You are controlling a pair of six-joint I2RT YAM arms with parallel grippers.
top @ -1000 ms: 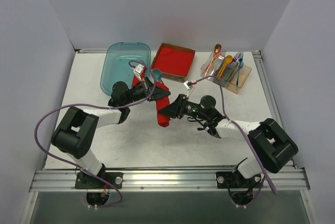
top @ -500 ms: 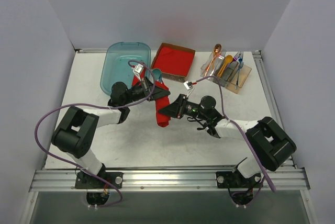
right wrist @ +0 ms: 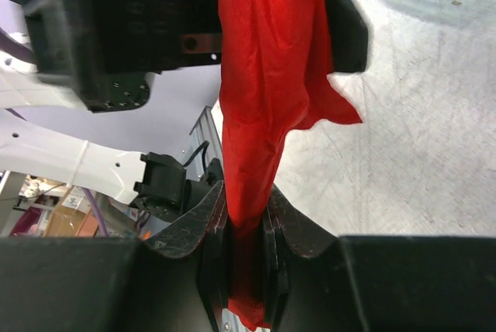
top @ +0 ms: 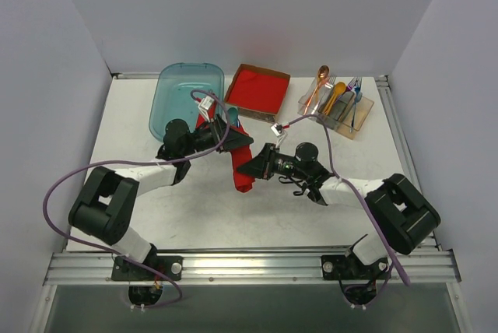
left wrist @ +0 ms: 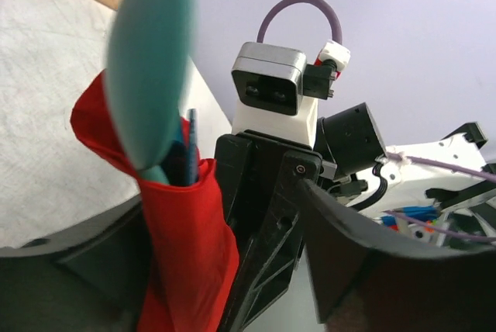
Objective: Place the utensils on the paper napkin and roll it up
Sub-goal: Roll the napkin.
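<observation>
The red paper napkin (top: 242, 160) is rolled into a narrow tube around the utensils. The teal spoon (left wrist: 151, 60) and a blue piece (left wrist: 191, 146) stick out of the napkin's (left wrist: 186, 247) top end. My right gripper (right wrist: 246, 231) is shut on the lower part of the napkin (right wrist: 263, 99); in the top view the right gripper (top: 250, 167) sits just right of the roll. My left gripper (top: 233, 138) straddles the upper end, open, with its jaws wide apart. The roll stands beside the left gripper's (left wrist: 209, 219) left finger and well clear of the right finger.
A teal plastic bin (top: 187, 96) stands at the back left. Beside it is a thick red stack in a brown cardboard tray (top: 258, 89). A clear holder (top: 340, 106) at the back right carries an orange spoon (top: 320, 76) and several other utensils.
My left gripper has opened and let go of the upper end of the napkin roll, and the left arm's elbow has shifted left. The right gripper stays shut on the roll.
</observation>
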